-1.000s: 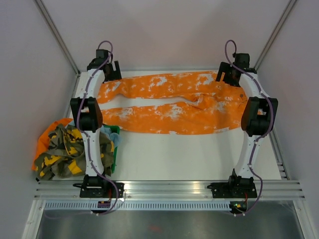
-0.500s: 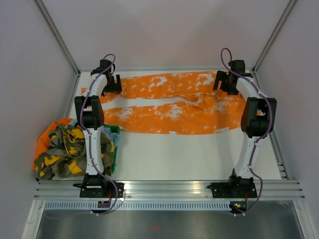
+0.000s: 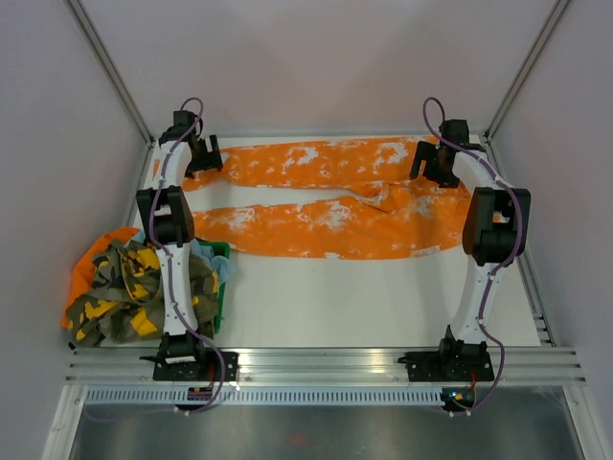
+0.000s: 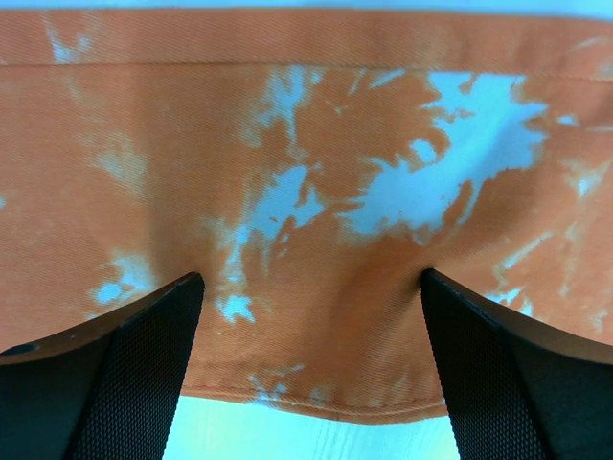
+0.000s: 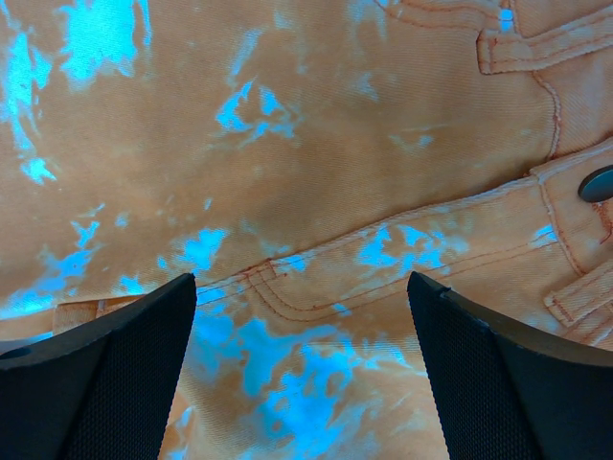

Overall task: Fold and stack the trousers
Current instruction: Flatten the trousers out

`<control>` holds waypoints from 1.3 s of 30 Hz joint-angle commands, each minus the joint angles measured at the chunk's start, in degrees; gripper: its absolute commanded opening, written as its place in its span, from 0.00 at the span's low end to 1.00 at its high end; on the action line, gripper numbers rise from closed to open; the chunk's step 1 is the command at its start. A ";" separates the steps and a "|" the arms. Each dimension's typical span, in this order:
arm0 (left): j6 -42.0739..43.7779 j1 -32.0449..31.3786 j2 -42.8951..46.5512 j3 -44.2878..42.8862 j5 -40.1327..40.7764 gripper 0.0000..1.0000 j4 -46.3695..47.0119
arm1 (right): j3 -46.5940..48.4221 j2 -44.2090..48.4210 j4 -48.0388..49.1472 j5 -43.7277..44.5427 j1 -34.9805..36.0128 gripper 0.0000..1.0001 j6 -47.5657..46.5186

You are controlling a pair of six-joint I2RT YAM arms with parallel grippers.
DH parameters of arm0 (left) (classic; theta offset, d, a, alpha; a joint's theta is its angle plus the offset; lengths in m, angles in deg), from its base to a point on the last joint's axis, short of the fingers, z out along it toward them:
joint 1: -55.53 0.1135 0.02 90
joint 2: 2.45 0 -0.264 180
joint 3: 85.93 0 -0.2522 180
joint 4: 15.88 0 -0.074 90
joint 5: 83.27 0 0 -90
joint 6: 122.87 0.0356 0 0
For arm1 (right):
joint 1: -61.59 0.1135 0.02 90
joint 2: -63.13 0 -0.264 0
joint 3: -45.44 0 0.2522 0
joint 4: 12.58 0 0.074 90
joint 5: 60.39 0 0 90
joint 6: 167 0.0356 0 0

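One pair of unfolded trousers (image 3: 335, 230)

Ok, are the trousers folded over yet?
No, the trousers lie spread flat on the table, both legs stretched out side by side with a gap between.

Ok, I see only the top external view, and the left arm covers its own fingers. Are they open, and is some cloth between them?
Observer: The left wrist view shows the left fingers wide open over the trousers, with no cloth pinched between them.
Operator: Good. And at the right arm, which part of the trousers is below?
Observer: The right wrist view shows the right fingers, open too, over the waist part. A pocket seam runs between them, and a dark button sits at the picture's right edge.
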 commanded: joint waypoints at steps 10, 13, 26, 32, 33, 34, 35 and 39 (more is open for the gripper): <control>-6.74 5.52 -3.15 -2.58 -11.99 1.00 11.50 | 1.74 0.59 0.92 2.44 1.88 0.98 3.09; -7.64 6.41 -4.91 -4.43 -9.92 1.00 8.61 | 2.79 0.06 0.49 2.44 1.97 0.98 3.00; -2.81 6.50 6.59 -0.22 0.55 1.00 7.45 | 3.06 -0.47 0.92 2.44 2.41 0.98 3.35; 2.55 5.62 11.00 1.28 8.29 0.99 6.50 | 1.48 -0.12 1.19 2.18 2.85 0.98 3.44; 3.09 5.45 10.83 1.37 9.43 0.99 5.79 | 0.87 0.23 1.45 2.27 2.85 0.98 3.44; 3.61 5.36 10.21 1.72 9.18 0.99 4.57 | 0.52 0.32 1.97 2.18 2.85 0.98 3.53; 4.05 5.36 9.69 2.24 8.83 0.98 3.95 | 0.25 0.33 2.15 2.09 2.85 0.98 3.53; 3.71 5.36 6.26 2.60 5.76 0.95 -0.36 | 0.60 0.24 2.16 1.56 2.94 0.98 3.70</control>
